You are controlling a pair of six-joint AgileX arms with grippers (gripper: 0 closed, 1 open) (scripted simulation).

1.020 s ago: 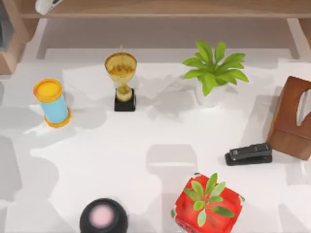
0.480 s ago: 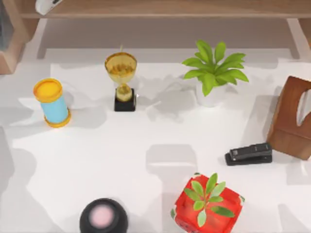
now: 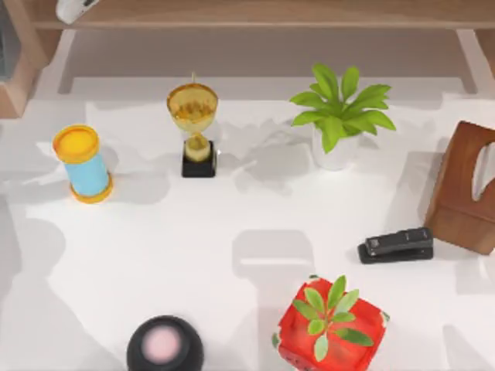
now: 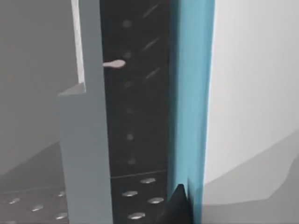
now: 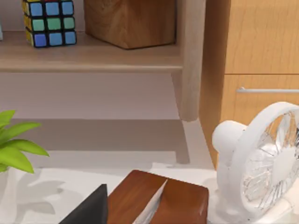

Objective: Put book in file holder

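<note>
While the top view looked straight down, the white table (image 3: 232, 232) carried clutter. A gold trophy (image 3: 192, 127) on a black base stood at the back, left of centre. A blue cylinder (image 3: 82, 164) with a yellow lid stood well to its left. A leafy plant (image 3: 338, 116) in a white pot sat at the back right. A reddish-brown box (image 3: 466, 185) sat at the right edge, with a black stapler (image 3: 396, 245) just beside its near corner. A red pot (image 3: 331, 325) with a small plant sat at the front, right of centre. A black round object (image 3: 165, 345) with a pink top sat at the front left. A wooden shelf (image 3: 271, 11) ran along the back.

Left wrist view: a grey panel (image 4: 84, 140), a black dotted surface (image 4: 135, 116), a teal strip (image 4: 191, 93) and a white face (image 4: 257, 70) stood side by side, all upright. The left gripper (image 4: 180, 207) showed as a dark tip against the teal strip. Couldn't tell whether it was open or closed. Couldn't tell whether any of this was the book or the file holder, so their location stayed unknown.

Right wrist view: the right gripper (image 5: 88, 210) showed as a dark wedge beside the brown box. Open or closed: couldn't tell. A white fan (image 5: 266, 163) stood near the box. A colour cube (image 5: 48, 22) and a wooden block (image 5: 131, 21) sat on the shelf behind.
</note>
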